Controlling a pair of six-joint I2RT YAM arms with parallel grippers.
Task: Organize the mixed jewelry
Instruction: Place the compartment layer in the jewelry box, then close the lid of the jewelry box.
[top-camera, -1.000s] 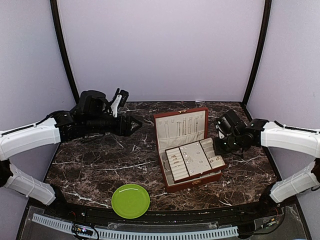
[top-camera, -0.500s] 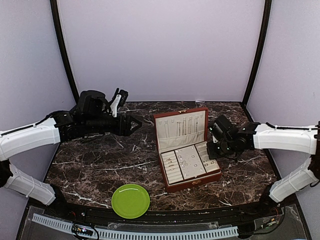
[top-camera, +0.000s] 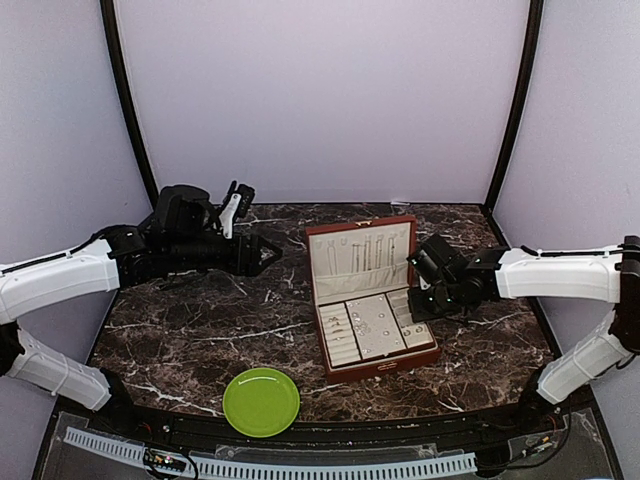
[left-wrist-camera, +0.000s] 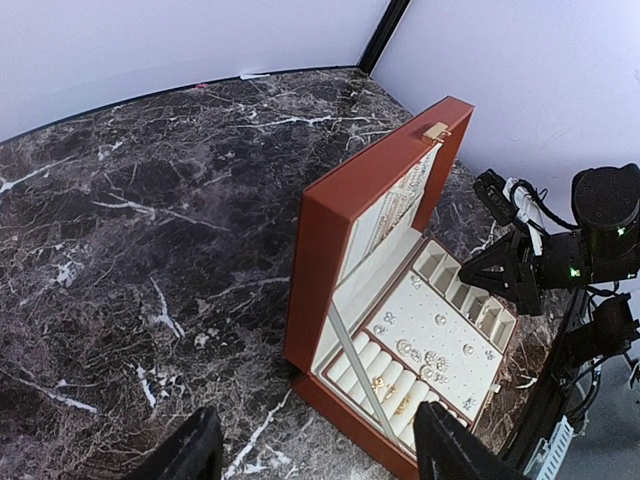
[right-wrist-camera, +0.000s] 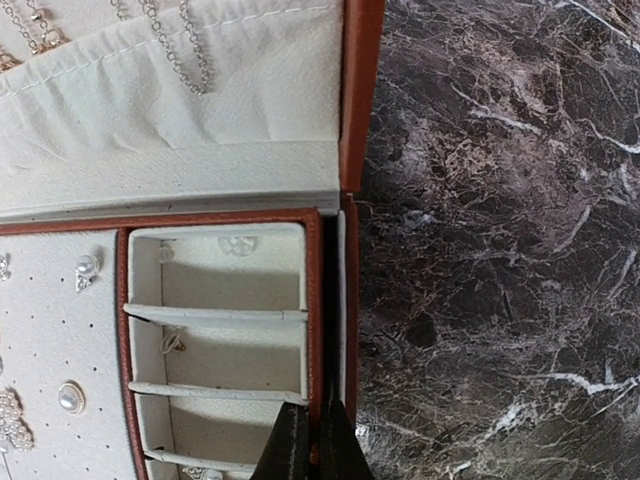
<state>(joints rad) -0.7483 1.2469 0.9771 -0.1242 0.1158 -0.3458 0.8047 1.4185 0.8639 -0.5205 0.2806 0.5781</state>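
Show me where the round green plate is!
Top view: the round green plate sits at the marble table's front edge, left of the open reddish-brown box.

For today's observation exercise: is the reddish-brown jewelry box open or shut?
Open. The jewelry box's lid stands upright, baring chains hung inside it and the compartment tray below.

The table has a dark marble top with white veining. Two items rest directly on it: a reddish-brown box, right of centre with its lid raised, and a green plate near the front edge, apart from the box.
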